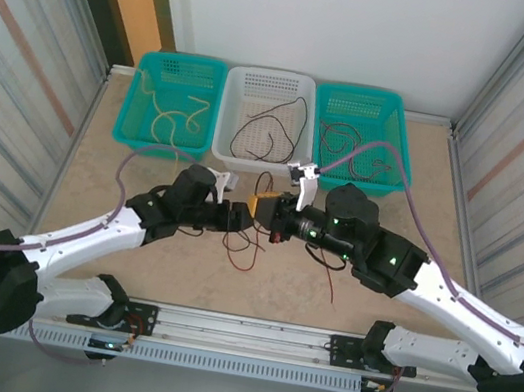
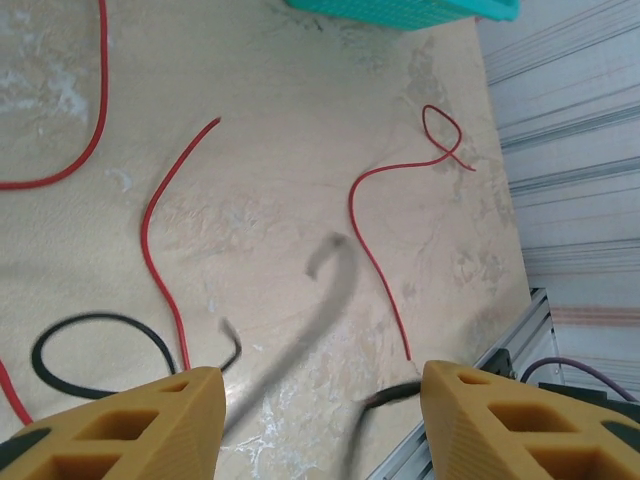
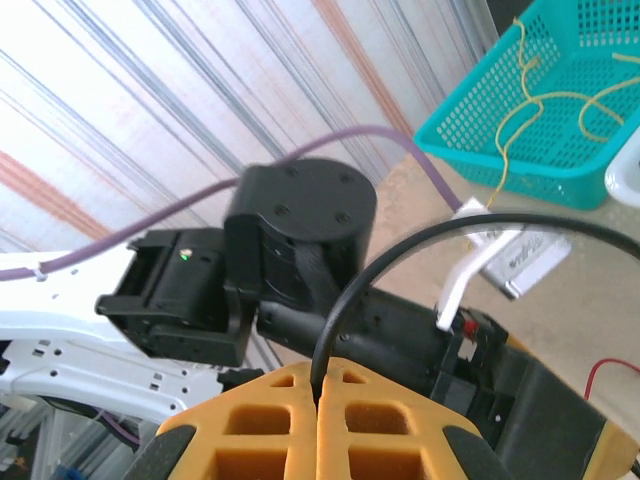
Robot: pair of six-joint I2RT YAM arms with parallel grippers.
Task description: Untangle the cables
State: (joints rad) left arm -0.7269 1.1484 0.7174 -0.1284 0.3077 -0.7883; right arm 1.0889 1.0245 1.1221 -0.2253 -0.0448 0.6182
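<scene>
Pressed tight together, the jaws of the right gripper (image 3: 320,388) are pinching a black cable (image 3: 420,235) that arcs up and away to the right. Over at the left gripper (image 2: 320,430) the jaws are spread wide above the table (image 2: 280,120), with red cables (image 2: 372,250) and a black loop (image 2: 60,335) lying loose on it. Pale yellow cables (image 3: 512,125) sit in a teal basket (image 3: 470,145).

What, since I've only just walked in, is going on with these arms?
Two robot arms are at work untangling. The right gripper is shut on a black cable; the left gripper is open above loose red cables on the table. The left teal basket holds pale yellow cables.
</scene>
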